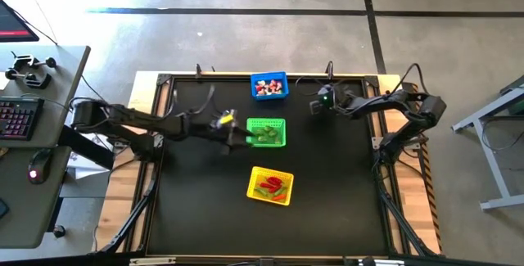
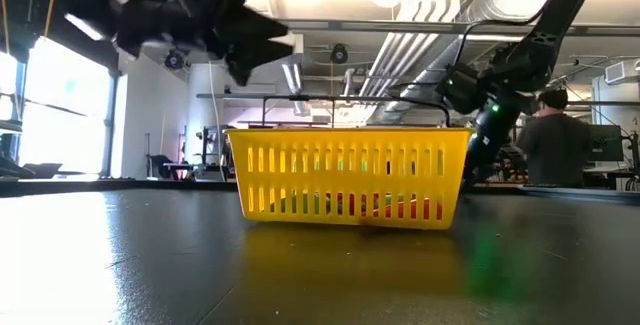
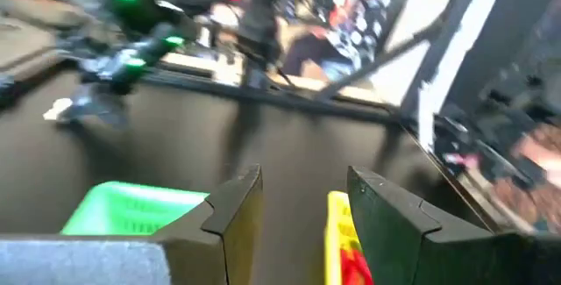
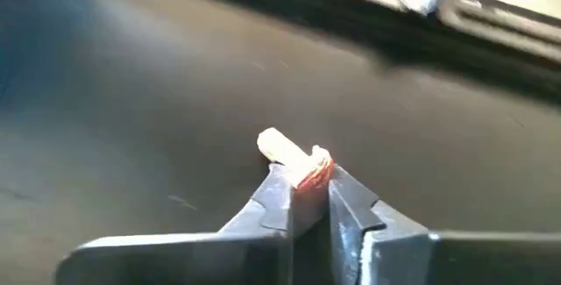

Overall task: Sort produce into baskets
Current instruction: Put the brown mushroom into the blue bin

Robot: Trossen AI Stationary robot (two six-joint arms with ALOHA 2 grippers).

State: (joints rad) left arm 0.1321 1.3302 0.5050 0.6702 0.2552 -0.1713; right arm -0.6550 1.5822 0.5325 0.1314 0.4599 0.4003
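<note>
Right gripper [image 4: 308, 199] pinches a mushroom piece [image 4: 294, 158]; left gripper [image 3: 302, 202] hangs with fingers apart.

In the high view, blue basket [image 1: 269, 85] sits upper centre, green basket [image 1: 266, 132] mid-frame, yellow basket [image 1: 270, 186] below; right gripper is right of the green basket.

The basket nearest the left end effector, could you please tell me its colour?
Green, clearest in the high view.

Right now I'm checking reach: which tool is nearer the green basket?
Left. The left tool sits just beside the green basket, at its left edge; the right tool is farther off, up and to its right.
</note>
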